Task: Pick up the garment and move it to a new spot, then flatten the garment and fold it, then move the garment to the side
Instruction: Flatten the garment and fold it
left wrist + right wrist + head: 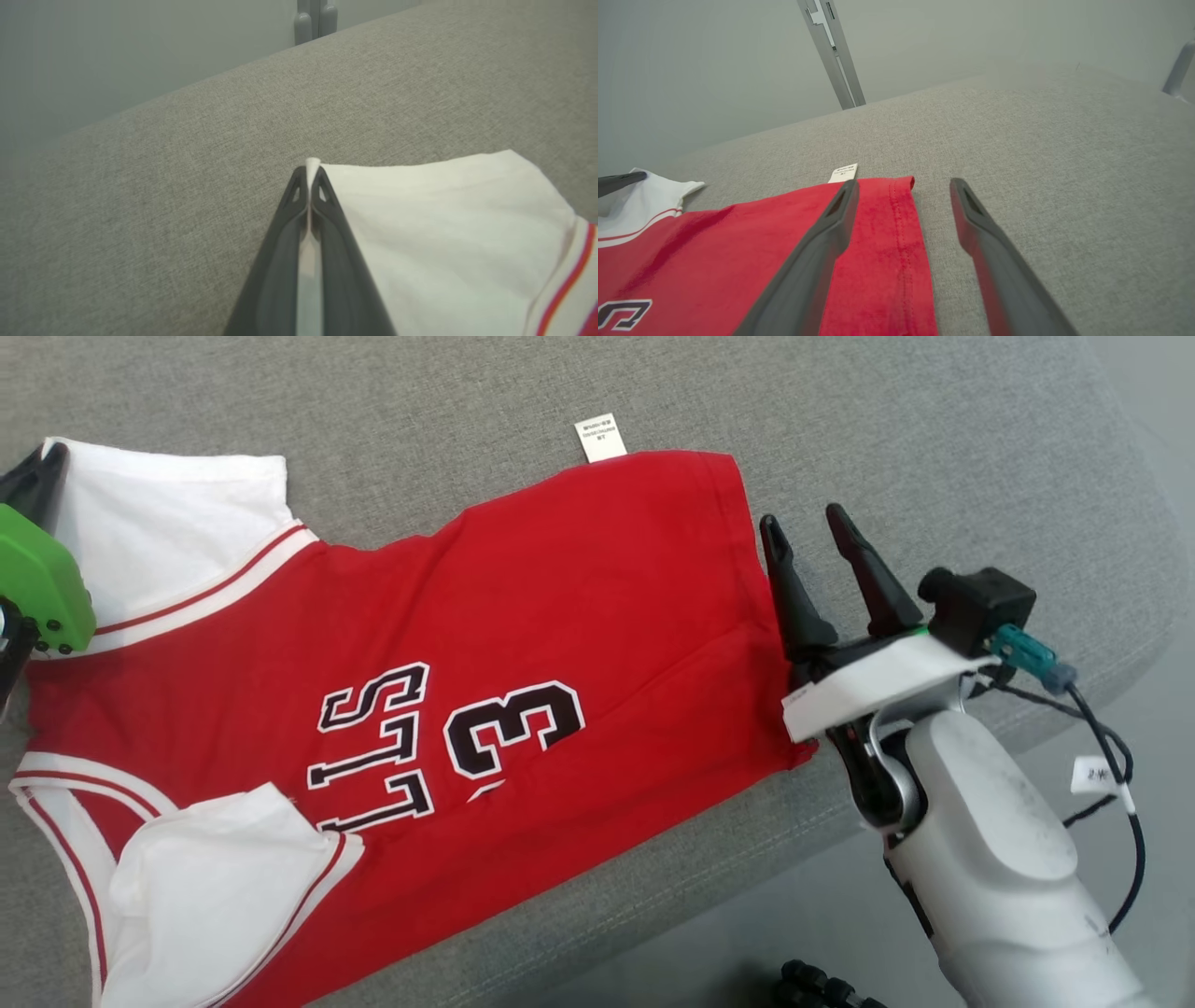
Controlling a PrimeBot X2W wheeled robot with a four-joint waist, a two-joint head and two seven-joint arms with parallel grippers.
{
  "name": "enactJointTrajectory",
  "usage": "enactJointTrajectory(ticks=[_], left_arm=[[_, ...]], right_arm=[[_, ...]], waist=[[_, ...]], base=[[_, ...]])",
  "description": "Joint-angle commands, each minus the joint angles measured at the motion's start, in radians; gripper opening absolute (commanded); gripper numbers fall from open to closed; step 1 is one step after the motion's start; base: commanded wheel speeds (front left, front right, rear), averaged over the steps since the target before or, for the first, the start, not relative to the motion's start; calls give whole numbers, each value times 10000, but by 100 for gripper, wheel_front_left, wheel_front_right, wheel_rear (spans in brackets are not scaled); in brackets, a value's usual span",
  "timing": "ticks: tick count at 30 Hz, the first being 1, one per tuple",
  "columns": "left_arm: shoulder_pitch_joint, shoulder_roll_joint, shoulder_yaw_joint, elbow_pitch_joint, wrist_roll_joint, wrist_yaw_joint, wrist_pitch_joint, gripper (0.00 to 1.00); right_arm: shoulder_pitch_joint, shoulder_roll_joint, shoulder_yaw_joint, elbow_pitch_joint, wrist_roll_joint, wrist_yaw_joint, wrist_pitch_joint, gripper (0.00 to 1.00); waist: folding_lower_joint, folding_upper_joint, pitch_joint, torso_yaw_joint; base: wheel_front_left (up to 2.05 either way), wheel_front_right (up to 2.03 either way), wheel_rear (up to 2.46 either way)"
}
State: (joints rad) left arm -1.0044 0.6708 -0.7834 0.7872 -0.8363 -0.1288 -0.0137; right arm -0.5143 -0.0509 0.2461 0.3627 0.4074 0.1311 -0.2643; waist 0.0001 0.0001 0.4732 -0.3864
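I've got the jersey (560, 616) spread on the grey cushion (420, 392), centre-left of the head frame. My left claw (309, 179) is clamped on its white sleeve (444, 224), upper left. My right claw (803, 523) stands apart over the hem (896, 242), centre right.

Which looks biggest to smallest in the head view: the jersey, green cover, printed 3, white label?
1. jersey
2. green cover and printed 3 look alike; the cover is nearer the camera and cut off at the edge, so unranked.
3. white label
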Motion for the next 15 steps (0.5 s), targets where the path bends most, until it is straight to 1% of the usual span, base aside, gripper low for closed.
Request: enactJointTrajectory(ticks=[1, 8, 9, 15], left_arm=[[-192, -14, -41, -7, -119, -14, -97, 0], [-477, -90, -661, -170, -232, -14, -539, 0], [-550, -137, -816, -212, -274, -14, -651, 0], [-774, -226, -1271, -295, -451, -14, -914, 0]], right_arm=[[-341, 4, 19, 181, 111, -6, -21, 100], [-2266, -99, 255, 2719, 754, -7, 360, 100], [-2723, -80, 289, 3377, 979, -6, 477, 100], [-3790, -48, 501, 5071, 1714, -7, 794, 100]], waist=[[-1, -1, -93, 110], [-1, -1, -152, 536], [-1, -1, -155, 661], [-1, -1, -105, 961]], base=[[0, 0, 0], [0, 0, 0], [0, 0, 0], [0, 0, 0]])
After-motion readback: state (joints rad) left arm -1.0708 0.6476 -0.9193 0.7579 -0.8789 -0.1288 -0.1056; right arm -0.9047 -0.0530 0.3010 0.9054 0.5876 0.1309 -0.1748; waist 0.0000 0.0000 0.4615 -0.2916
